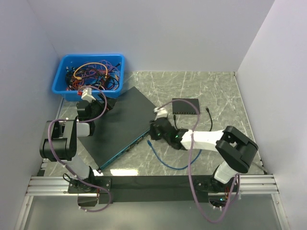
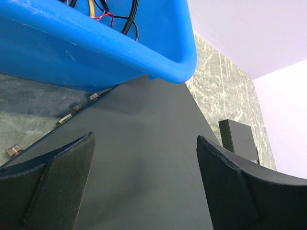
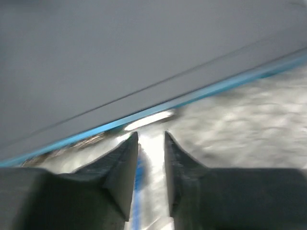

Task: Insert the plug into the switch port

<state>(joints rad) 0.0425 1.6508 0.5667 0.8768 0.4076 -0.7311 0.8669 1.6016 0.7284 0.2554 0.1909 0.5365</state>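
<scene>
Where right jaws stand ajar, nothing between

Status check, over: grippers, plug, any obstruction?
Left gripper open over switch. Right gripper at its front edge, blue cable on the table near the jaws, not held. Nothing seen blocking.

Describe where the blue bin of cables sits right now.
Top view: the blue bin sits in the far left corner of the table, its near rim beside the large dark switch.
</scene>
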